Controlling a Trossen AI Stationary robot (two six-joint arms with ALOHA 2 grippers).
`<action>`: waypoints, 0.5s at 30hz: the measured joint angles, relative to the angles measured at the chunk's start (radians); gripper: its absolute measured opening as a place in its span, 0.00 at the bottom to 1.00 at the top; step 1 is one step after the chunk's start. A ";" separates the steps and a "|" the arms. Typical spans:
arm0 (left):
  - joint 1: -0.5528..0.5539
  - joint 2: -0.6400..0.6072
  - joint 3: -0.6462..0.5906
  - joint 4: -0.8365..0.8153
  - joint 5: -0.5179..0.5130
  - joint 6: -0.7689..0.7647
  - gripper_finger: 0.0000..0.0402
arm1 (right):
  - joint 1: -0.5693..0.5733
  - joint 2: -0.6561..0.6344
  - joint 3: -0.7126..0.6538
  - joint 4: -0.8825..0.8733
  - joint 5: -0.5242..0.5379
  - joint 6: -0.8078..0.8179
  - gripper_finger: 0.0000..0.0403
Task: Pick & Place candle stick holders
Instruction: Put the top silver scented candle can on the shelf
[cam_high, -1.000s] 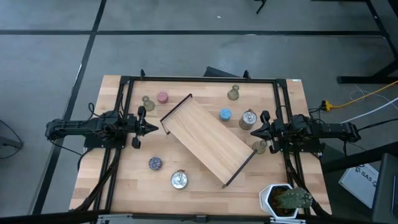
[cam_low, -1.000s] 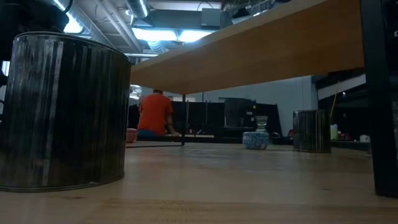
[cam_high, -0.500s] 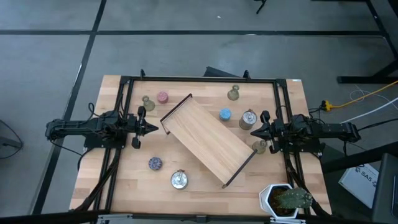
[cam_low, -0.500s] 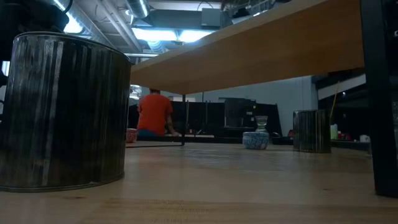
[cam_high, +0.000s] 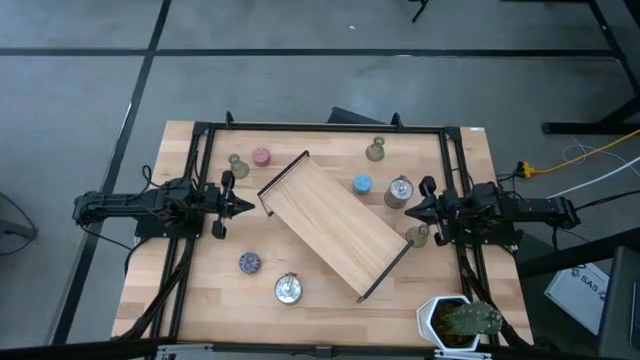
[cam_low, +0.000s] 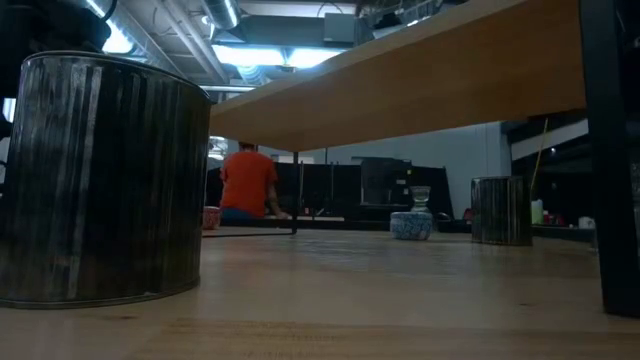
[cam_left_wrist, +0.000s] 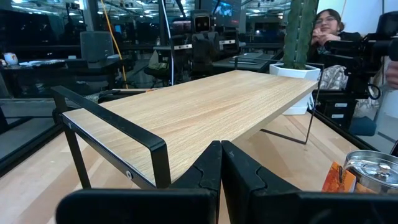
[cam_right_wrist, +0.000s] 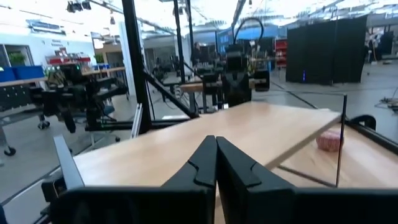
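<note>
The left gripper (cam_high: 243, 207) has its two fingers pressed together with nothing between them, and it sits near the left edge of the table (cam_high: 200, 300), pointing at the wooden tray (cam_high: 335, 226). The right gripper (cam_high: 411, 212) has its fingers pressed together too, with nothing in them, and it sits near the right edge, pointing back at the tray from the other side. In the left wrist view the left gripper's dark fingers (cam_left_wrist: 208, 171) touch each other right in front of the tray's black end frame. The long tray lies slanted across the middle of the table (it stands on thin black legs, so there is room under it). A silver holder (cam_high: 399, 189) stands just beside the right gripper, and a blue holder (cam_high: 362, 184) is close to the tray's long side next to it. One green holder (cam_high: 375, 150) stands near the far edge. Another green holder (cam_high: 417, 235) sits by the tray's end near the right edge, partly under the right arm. A third green holder (cam_high: 237, 164) and a pink holder (cam_high: 261, 156) stand side by side near the far left corner. A purple holder (cam_high: 249, 262) and a second silver holder (cam_high: 288, 289) stand near the front edge. A potted plant (cam_high: 460, 320) sits in the front right corner.
</note>
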 joint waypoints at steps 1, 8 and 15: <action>0.000 0.000 0.000 0.000 0.000 0.000 0.01 | 0.000 0.000 0.000 0.009 0.000 0.003 0.02; 0.000 0.000 0.000 0.000 0.000 0.000 0.01 | 0.000 0.000 0.042 0.004 0.000 0.034 0.02; 0.000 0.000 0.000 0.000 0.000 0.000 0.01 | -0.005 0.000 0.118 -0.024 0.023 0.035 0.02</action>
